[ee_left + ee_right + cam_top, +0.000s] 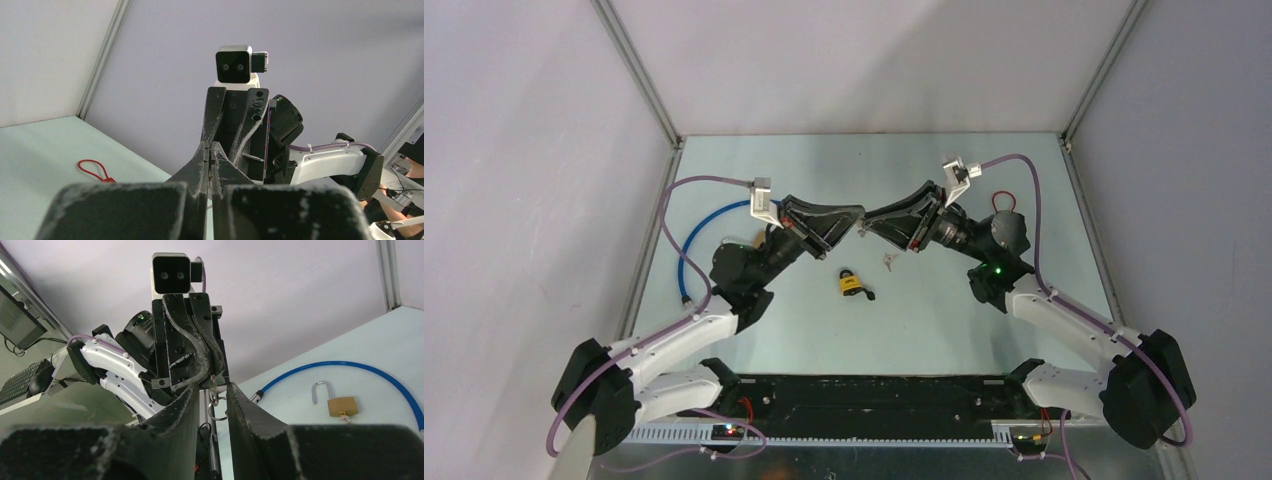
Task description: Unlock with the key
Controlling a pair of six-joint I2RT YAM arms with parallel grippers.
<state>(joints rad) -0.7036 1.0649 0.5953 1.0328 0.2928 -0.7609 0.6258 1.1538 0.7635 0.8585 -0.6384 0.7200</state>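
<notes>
While both arms meet tip to tip above the pale green table (984,180), left gripper (855,225) has its fingers pressed together. Right gripper (871,226) fingers slightly parted, clamping or not: cannot tell. Brass-yellow padlock (851,284) lies just nearer. Small silver metal key ring (215,401) sits between the right fingers

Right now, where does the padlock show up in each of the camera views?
Top external: padlock near picture centre, slightly below the middle.
Left wrist: not in view.
Right wrist: not in view; another padlock at lower right, shackle raised.
Shared landmark: blue cable, left of it from above, arcing over the other padlock in right wrist.
</notes>
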